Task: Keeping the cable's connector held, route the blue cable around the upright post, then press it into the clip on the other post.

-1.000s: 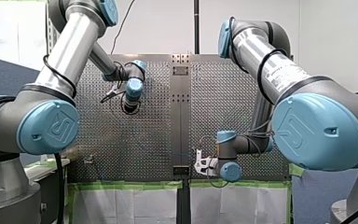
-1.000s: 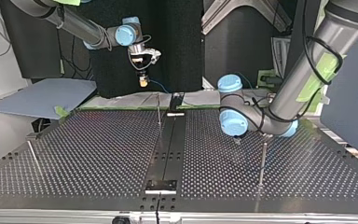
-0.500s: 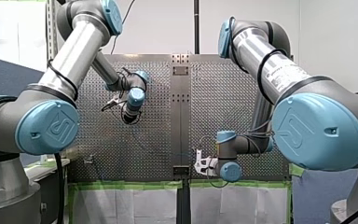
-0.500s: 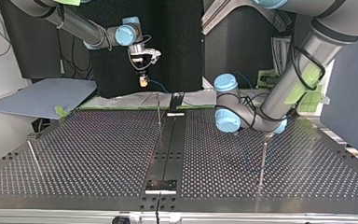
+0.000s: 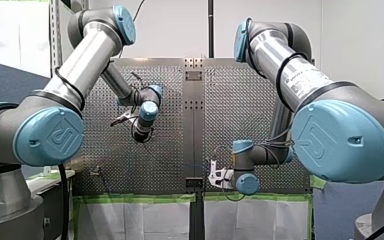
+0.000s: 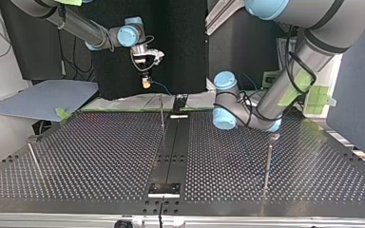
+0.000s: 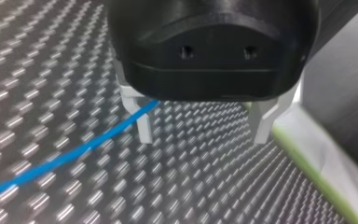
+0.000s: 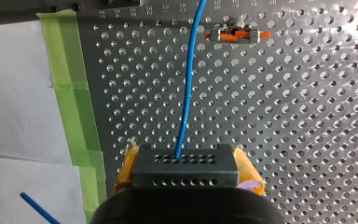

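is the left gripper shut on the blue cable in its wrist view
No, the fingers of my left gripper stand wide apart, and the blue cable only runs past one of them.

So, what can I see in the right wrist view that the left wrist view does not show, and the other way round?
Only the right wrist view shows the dark connector block, clamped between the yellow pads of my right gripper, and an orange clip further ahead on the table. Only the left wrist view shows my left gripper, its pale fingers standing apart. Both show the blue cable, the perforated table and green tape at its edge.
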You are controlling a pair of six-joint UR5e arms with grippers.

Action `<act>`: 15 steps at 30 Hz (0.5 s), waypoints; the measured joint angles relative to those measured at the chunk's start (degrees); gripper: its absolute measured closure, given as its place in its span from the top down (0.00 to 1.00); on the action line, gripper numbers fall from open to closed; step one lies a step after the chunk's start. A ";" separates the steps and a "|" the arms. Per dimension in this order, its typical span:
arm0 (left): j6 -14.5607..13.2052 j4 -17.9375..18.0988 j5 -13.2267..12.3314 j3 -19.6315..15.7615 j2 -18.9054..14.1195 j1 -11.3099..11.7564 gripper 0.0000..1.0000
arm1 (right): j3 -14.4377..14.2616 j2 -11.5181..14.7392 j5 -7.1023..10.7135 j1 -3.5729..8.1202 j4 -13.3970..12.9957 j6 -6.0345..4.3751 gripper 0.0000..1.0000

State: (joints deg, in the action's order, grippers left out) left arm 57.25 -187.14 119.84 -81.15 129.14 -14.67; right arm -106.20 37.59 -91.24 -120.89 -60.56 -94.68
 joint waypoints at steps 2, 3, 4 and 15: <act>0.04 -0.66 -0.23 0.01 1.03 -0.32 1.00 | 0.01 0.00 0.00 0.00 0.00 0.00 0.00; 0.11 -0.83 -0.49 0.00 1.41 -0.46 1.00 | 0.00 0.00 0.00 0.00 0.01 0.00 0.00; 0.19 -0.95 -0.84 -0.01 1.70 -0.61 1.00 | -0.01 0.00 0.00 0.00 0.03 0.01 0.00; 1.65 -1.26 -2.82 -0.02 2.44 -2.32 1.00 | 0.00 0.00 0.00 0.00 -0.04 0.00 0.00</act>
State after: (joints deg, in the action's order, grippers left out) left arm 58.90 -188.40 117.02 -81.17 131.58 -16.98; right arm -106.20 37.59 -91.24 -120.89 -60.60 -94.67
